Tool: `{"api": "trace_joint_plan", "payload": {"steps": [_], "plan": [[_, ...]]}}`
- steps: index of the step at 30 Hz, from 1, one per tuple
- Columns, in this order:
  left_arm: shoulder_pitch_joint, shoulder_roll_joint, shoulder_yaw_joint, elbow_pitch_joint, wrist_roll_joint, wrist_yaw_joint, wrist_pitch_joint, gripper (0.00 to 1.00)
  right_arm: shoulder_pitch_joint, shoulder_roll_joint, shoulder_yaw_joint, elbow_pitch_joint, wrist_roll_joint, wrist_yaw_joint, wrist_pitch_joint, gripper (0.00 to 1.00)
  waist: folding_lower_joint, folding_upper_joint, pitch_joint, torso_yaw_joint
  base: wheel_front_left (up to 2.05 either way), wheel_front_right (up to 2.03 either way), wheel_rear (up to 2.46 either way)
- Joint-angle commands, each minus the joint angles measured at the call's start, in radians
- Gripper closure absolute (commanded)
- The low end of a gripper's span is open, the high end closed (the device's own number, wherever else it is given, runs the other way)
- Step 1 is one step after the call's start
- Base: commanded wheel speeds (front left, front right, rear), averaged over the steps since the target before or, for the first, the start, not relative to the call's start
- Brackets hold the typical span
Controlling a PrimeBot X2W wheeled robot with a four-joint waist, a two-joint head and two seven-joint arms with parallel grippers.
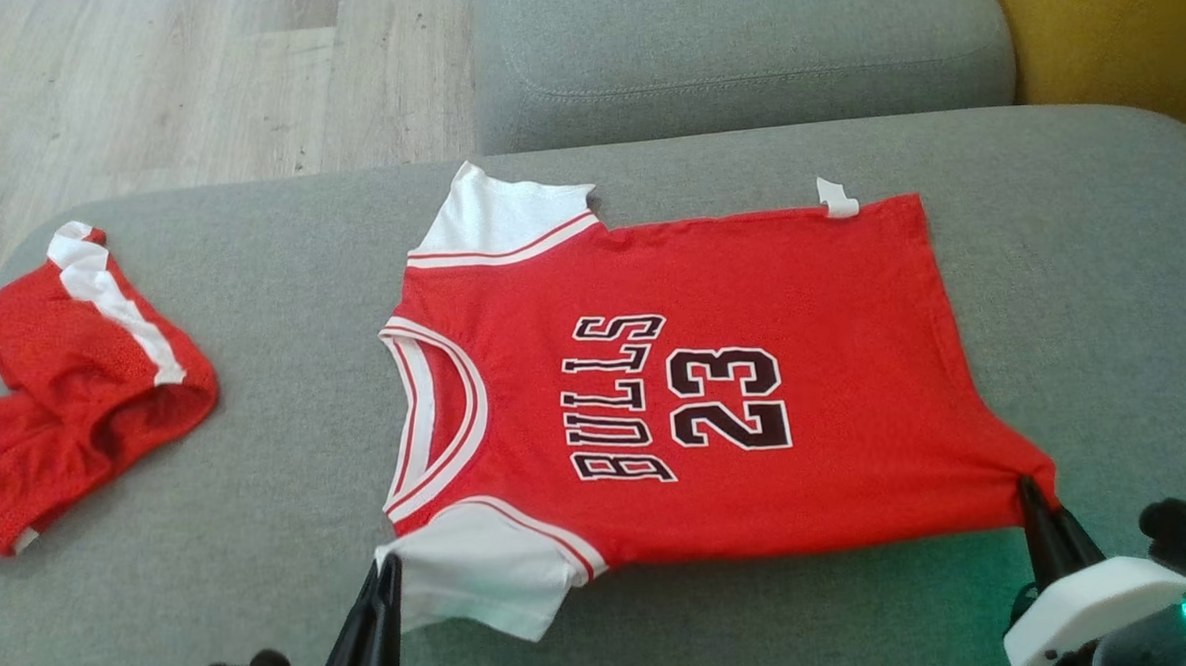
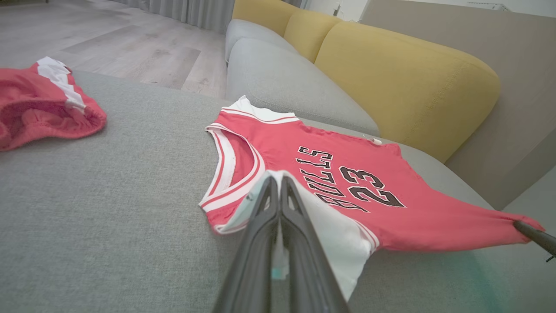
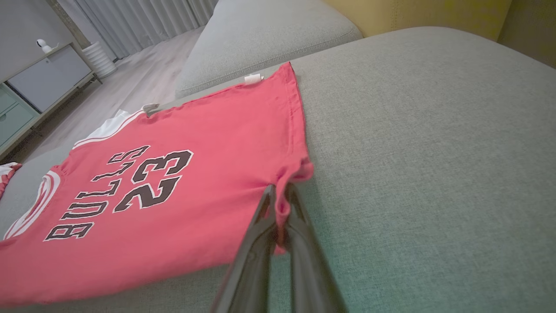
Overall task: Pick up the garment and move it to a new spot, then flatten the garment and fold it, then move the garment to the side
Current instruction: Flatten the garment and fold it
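Now the jersey [image 1: 716, 388] is spread flat on the cushion [image 1: 1102, 301], long axis left to right, collar at the left. Its near edge is pinched at both ends: the left gripper [image 1: 390, 564] is clamped on the white sleeve [image 1: 484, 578], the right gripper [image 1: 1026, 484] on the hem corner [image 1: 1039, 466]. Both are set low, fingers [image 1: 370, 623] pointed away, so a fold toward the far edge is likely called for.
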Motion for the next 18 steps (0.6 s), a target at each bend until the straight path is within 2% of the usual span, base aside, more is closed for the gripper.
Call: {"api": "trace_joint_plan", "payload": {"steps": [1, 9, 18], "plan": [[-0.071, 0.003, 0.032, -0.019, 0.002, -0.009, -0.002, 1.0, -0.041, -0.009, 0.019, -0.039, -0.007, 0.008, 0.003, 1.0, 0.0, -0.0001, 0.002, -0.001, 0.0, 0.0, 0.0], [-0.147, -0.003, 0.025, 0.041, -0.002, -0.04, 0.025, 1.0, -0.093, -0.009, 0.03, -0.006, -0.001, 0.008, 0.06, 1.0, 0.0, -0.0001, 0.024, -0.014, 0.0, 0.0, 0.0], [-0.432, -0.009, 0.003, 0.2, 0.037, -0.126, 0.113, 1.0, -0.269, -0.009, 0.029, 0.112, 0.015, 0.008, 0.131, 1.0, 0.0, -0.0001, 0.08, -0.03, 0.0, 0.0, 0.0]]}}
